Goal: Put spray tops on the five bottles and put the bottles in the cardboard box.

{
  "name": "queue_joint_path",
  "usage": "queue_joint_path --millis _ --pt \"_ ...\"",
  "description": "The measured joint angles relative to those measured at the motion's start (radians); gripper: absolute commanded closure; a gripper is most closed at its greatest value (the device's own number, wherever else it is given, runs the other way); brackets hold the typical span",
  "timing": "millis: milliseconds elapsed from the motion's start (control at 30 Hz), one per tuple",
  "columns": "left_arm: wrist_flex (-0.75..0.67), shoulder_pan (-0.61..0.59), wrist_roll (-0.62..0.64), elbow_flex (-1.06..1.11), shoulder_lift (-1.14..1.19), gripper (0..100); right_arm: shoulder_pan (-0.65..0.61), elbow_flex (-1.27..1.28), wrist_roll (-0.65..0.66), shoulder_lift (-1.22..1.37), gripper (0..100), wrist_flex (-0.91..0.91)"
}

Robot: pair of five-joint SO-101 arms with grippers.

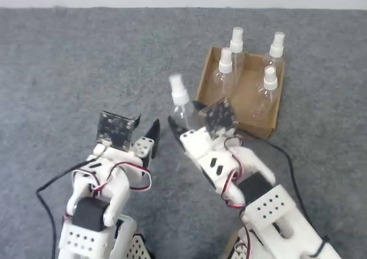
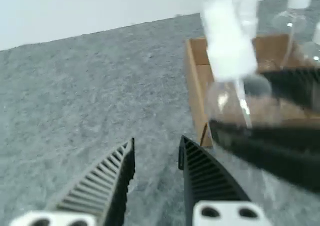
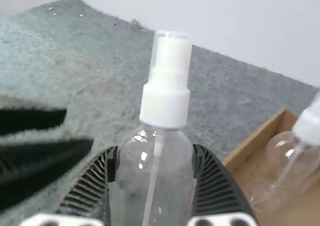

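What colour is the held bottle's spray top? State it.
The spray top is white, clearest in the right wrist view.

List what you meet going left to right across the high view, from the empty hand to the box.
left hand with black ridged fingers, partly open → clear plastic bottle with white spray top → brown cardboard box

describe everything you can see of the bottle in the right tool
A small clear plastic bottle with a rounded shoulder, fitted with a white spray top and a dip tube inside. It looks empty and stands roughly upright, clamped at its body by the black ribbed right tool, just outside the brown cardboard box.
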Motion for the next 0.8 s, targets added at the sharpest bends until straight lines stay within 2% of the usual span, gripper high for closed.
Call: queue_joint_path --millis 233,500,633,800 --pt "-0.002 0.069 -0.023 0.028 -0.032 71 0.026 -0.292 -0.002 0.08 99.3 0.17" --pt "-0.002 0.083 -0.025 0.028 -0.049 71 0.021 -0.423 0.04 0.328 99.3 0.207" --pt "-0.002 0.083 -0.025 0.028 -0.049 71 -0.023 -0.428 0.069 0.338 99.3 0.221" --pt "-0.002 0.087 -0.021 0.028 -0.055 71 -0.063 -0.485 0.091 0.315 99.3 0.345"
